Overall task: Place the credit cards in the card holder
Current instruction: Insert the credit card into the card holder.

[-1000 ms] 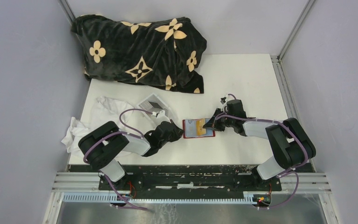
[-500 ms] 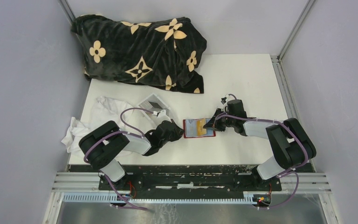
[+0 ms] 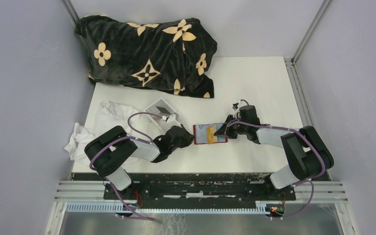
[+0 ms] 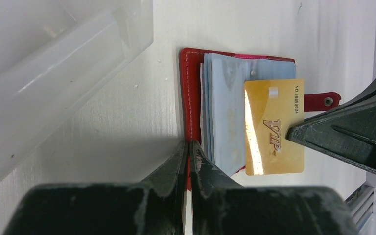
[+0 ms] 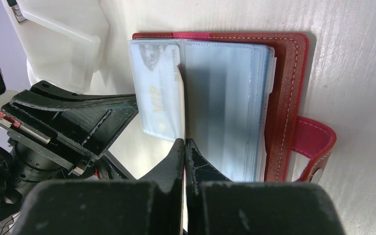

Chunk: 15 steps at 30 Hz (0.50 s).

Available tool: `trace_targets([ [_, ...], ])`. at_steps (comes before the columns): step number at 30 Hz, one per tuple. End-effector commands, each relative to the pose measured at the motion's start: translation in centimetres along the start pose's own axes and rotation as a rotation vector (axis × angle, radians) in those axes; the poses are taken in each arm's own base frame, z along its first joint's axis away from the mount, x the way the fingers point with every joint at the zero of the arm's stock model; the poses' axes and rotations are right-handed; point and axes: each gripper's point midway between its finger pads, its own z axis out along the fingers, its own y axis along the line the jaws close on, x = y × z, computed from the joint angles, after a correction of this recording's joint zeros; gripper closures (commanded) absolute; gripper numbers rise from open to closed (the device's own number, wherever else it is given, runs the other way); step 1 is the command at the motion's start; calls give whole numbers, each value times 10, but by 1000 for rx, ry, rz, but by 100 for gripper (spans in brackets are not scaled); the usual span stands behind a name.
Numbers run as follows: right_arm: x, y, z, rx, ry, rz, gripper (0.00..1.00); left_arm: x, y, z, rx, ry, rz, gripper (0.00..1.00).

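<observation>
The red card holder lies open on the table between both arms, its pale blue clear sleeves fanned out. My left gripper is shut on the holder's red left edge. A gold credit card marked VIP lies across the sleeves, with the snap tab beyond it. My right gripper is shut on that card, which shows edge-on there, its lettering visible through a sleeve. From above, the right gripper sits at the holder's right side. Other cards show in the clear plastic box.
A clear plastic box stands just behind the left gripper, close to the holder. A crumpled white cloth lies at the left. A black blanket with tan flowers covers the back left of the table.
The card holder and both grippers have shifted very slightly to the right. Both grips are unchanged.
</observation>
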Motion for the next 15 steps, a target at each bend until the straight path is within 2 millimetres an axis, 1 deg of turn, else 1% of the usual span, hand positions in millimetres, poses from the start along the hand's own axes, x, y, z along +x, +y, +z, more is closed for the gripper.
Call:
trace_targets([
  [1, -1, 8, -3, -45, -13, -26, 99, 25, 35, -1, -111, 87, 106, 91],
  [5, -2, 8, -4, -39, -17, -37, 99, 28, 37, 0, -116, 96, 106, 91],
  [9, -2, 0, -3, -7, -20, -36, 99, 29, 36, 0, -115, 96, 107, 91],
  [12, -6, -9, -5, 50, -42, -55, 99, 29, 36, -1, -113, 95, 107, 91],
  [15, -8, -11, -6, 71, -45, -67, 99, 29, 36, -1, -114, 95, 107, 91],
])
